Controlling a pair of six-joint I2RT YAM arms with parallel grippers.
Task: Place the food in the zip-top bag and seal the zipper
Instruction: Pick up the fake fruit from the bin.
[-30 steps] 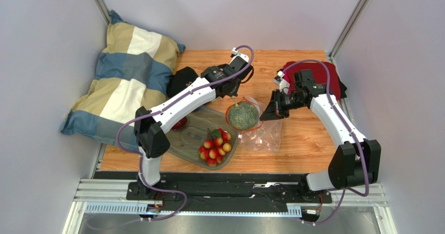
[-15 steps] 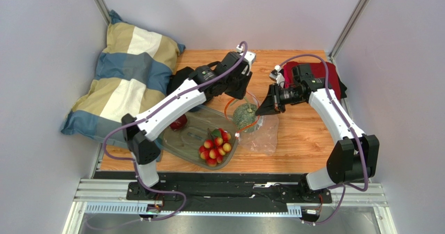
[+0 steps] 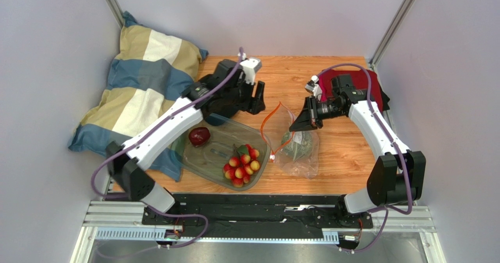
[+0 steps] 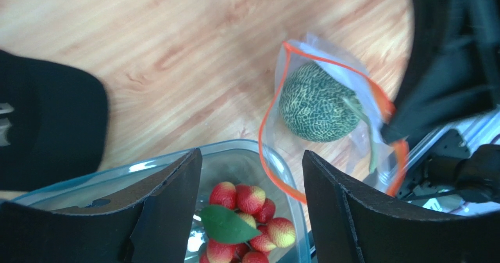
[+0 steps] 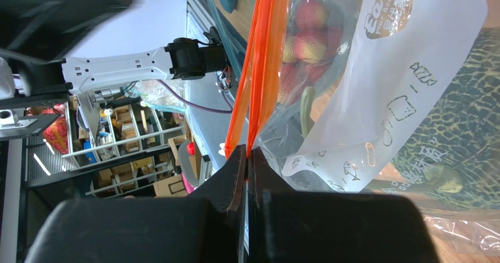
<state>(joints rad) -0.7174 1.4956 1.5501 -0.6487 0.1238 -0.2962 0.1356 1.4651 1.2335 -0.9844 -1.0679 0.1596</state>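
Inside the bag (image 3: 305, 160), the melon (image 4: 320, 102) sits low, close to the table (image 3: 343, 151). The bag is right of centre, just beside the right end of the tub (image 3: 193, 160), with its mouth lifted and gaping. The zipper (image 5: 261, 69) is unsealed and runs as an open orange loop around the mouth.

The right gripper (image 3: 300, 121) is clamped tight on that strip at the mouth's right side. In its wrist view both orange edges run down into the pinched fingertips, and the bag's white printed label (image 5: 375, 81) hangs just beside them.

The rest of the food is in the tub. The bunch (image 3: 240, 164), with its green leaf (image 4: 226, 225), lies at the end nearer the bag. The dark red fruit (image 3: 199, 136) lies at the far left corner, well apart from the bunch.

The left gripper (image 4: 251, 157) hangs above the tub's far rim, spread wide and gripping nothing, clear of the bag.

A black cap (image 4: 47, 116) lies on the wood behind the tub. A striped pillow (image 3: 141, 93) fills the far left corner, and a red cloth (image 3: 378, 93) lies at the far right under the right arm.
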